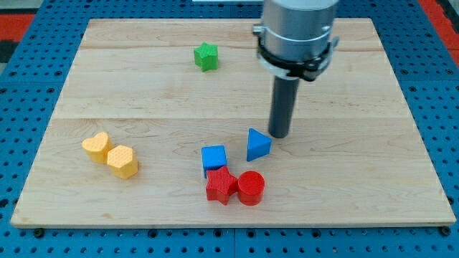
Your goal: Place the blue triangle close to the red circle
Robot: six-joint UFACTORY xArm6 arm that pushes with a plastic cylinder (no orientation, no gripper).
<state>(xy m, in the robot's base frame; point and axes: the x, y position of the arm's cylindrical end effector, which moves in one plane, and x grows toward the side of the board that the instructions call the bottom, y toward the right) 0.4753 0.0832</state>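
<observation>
The blue triangle [257,144] lies on the wooden board just below the middle. The red circle [251,188] lies a short way below it, with a small gap between them. My tip [278,135] stands just to the upper right of the blue triangle, touching or almost touching its edge. The dark rod rises from there to the grey arm at the view's top.
A blue cube [214,158] sits left of the triangle. A red star-like block [221,185] touches the red circle's left side. A yellow heart [95,146] and yellow hexagon [122,160] lie at the left. A green star [206,56] lies near the top.
</observation>
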